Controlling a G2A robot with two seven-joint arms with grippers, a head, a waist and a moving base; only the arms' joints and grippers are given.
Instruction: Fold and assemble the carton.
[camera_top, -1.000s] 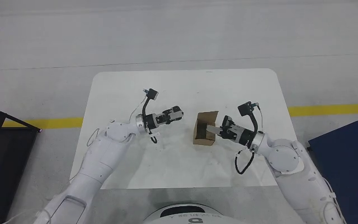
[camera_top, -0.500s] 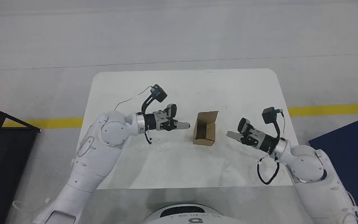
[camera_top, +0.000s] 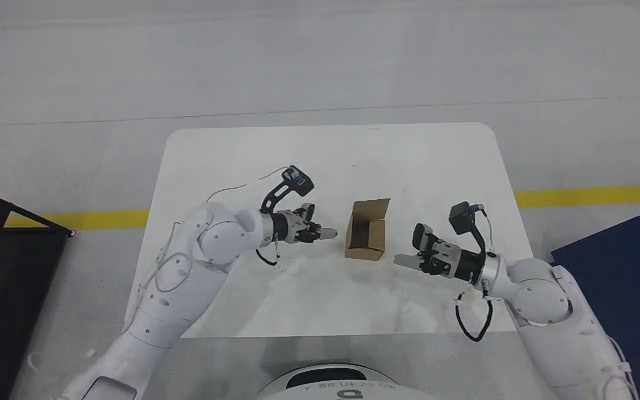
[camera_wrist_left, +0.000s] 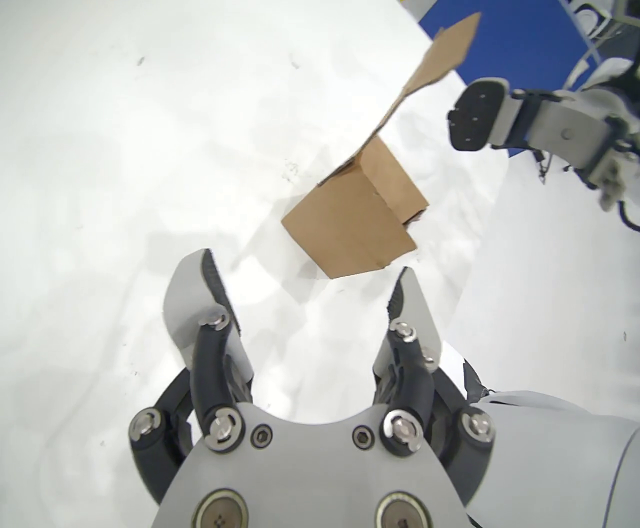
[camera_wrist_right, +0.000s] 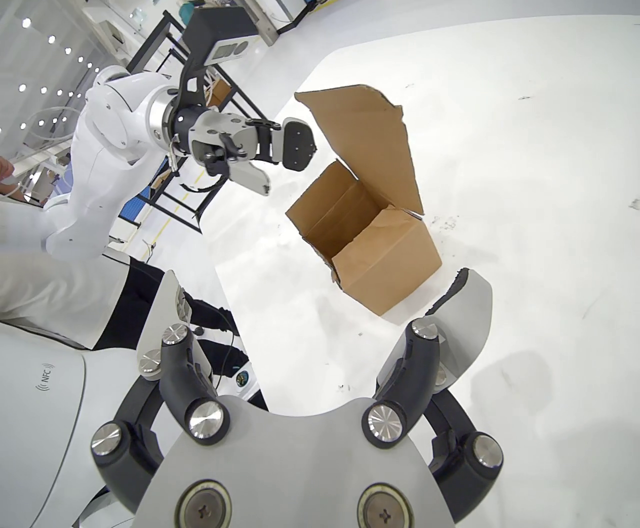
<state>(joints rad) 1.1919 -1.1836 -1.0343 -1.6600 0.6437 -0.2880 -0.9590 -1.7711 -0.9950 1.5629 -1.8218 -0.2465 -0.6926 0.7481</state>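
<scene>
A small brown carton (camera_top: 366, 231) stands in the middle of the white table (camera_top: 300, 160), its top open and one long flap (camera_wrist_right: 370, 145) standing up on the far side. My left gripper (camera_top: 325, 232) is open just left of the carton, a short gap from its side wall (camera_wrist_left: 350, 235). In the left wrist view the left gripper (camera_wrist_left: 307, 272) has nothing between its fingers. My right gripper (camera_top: 408, 254) sits open to the right of the carton, apart from it. In the right wrist view the right gripper (camera_wrist_right: 320, 285) faces the carton (camera_wrist_right: 385, 260), with the left gripper (camera_wrist_right: 295, 145) behind it.
The table's near edge (camera_top: 330, 334) runs close under both arms. A blue panel (camera_top: 610, 250) stands off the table at the right, and a black frame (camera_top: 25, 222) at the left. Bare tabletop lies behind the carton.
The right gripper has drawn back from the carton's right wall and now sits apart from it. The left gripper has swung down and closer to the carton's left side.
</scene>
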